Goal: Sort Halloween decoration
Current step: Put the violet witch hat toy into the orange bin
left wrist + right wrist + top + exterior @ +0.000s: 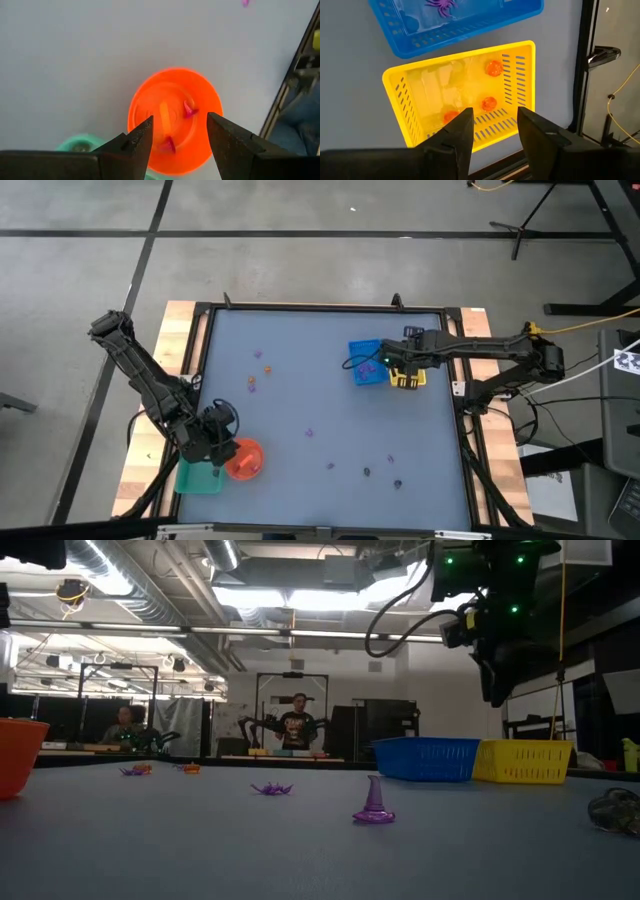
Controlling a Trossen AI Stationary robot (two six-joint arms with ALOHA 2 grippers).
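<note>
Right claw [492,132] hangs w/ fingers apart over yellow tray [405,107] holding 3 orange pieces [493,68]; left claw [177,137], also apart, above orange bowl [172,82].

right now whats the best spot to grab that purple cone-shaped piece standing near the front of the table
Take the purple cone piece by its narrow upper stem, coming straight down from above. It stands upright on a flared base that sits flat on the table, so the fingers can hardly get under the base, while the slim stem fits between them. Nothing stands close beside it, so either tool could likely descend freely.
</note>
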